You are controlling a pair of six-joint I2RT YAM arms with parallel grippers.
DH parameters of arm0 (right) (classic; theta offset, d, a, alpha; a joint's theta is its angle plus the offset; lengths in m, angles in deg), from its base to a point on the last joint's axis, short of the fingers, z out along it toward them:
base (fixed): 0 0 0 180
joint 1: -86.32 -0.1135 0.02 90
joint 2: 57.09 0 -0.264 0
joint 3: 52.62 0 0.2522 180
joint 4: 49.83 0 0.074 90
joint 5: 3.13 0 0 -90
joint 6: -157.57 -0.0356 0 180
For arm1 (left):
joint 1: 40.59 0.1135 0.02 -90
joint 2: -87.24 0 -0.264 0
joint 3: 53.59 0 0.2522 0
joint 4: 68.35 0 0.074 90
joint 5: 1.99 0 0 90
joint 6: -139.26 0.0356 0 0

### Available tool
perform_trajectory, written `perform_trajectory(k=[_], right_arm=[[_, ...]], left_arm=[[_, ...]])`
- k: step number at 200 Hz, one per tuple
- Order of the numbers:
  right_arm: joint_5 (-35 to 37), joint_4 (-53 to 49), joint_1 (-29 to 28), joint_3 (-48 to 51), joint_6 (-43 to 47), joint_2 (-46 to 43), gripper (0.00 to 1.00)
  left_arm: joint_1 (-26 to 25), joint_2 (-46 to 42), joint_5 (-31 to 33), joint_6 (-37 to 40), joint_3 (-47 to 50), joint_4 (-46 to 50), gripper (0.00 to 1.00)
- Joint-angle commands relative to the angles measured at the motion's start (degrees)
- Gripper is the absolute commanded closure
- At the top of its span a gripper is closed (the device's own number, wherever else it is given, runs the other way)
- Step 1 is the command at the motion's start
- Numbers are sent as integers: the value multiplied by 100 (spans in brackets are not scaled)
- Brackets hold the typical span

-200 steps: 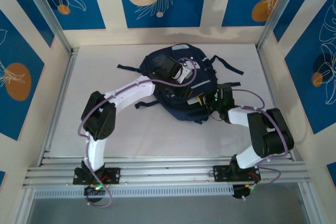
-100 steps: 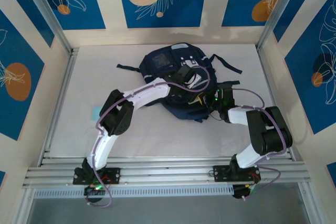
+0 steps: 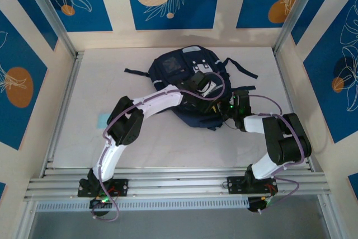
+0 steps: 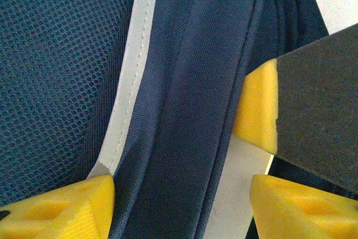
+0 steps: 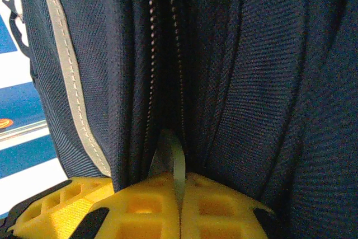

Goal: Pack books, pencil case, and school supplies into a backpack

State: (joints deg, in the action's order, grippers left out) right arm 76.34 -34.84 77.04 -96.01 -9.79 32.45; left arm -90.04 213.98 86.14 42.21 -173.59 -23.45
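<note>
Has the light-blue pad (image 3: 103, 120) lying flat on the table (image 3: 168, 144), just left of the elbow of the left arm (image 3: 126, 127). Pinches a pale zipper pull (image 5: 170, 158) between the closed fingers of the right gripper (image 5: 180, 186), at the near right side of the backpack (image 5: 268, 82). Holds the left gripper (image 4: 182, 211) just left of the right one, over the backpack, fingers spread wide astride a navy fold beside the grey stripe (image 4: 126, 82), gripping nothing. Backpack mid-table, toward the far side.
</note>
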Motion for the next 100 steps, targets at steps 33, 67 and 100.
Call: perform_trajectory(k=[33, 67, 100], right_arm=[[-221, -276, 40, 141, 162, 63, 100], [-250, -277, 44, 126, 195, 89, 100], [-404, -110, 34, 8, 257, 152, 100]], left_arm=[[-35, 530, 1066, 277, -122, 324, 56], [50, 709, 1159, 362, -370, 464, 90], [50, 146, 268, 105, -230, 414, 100]])
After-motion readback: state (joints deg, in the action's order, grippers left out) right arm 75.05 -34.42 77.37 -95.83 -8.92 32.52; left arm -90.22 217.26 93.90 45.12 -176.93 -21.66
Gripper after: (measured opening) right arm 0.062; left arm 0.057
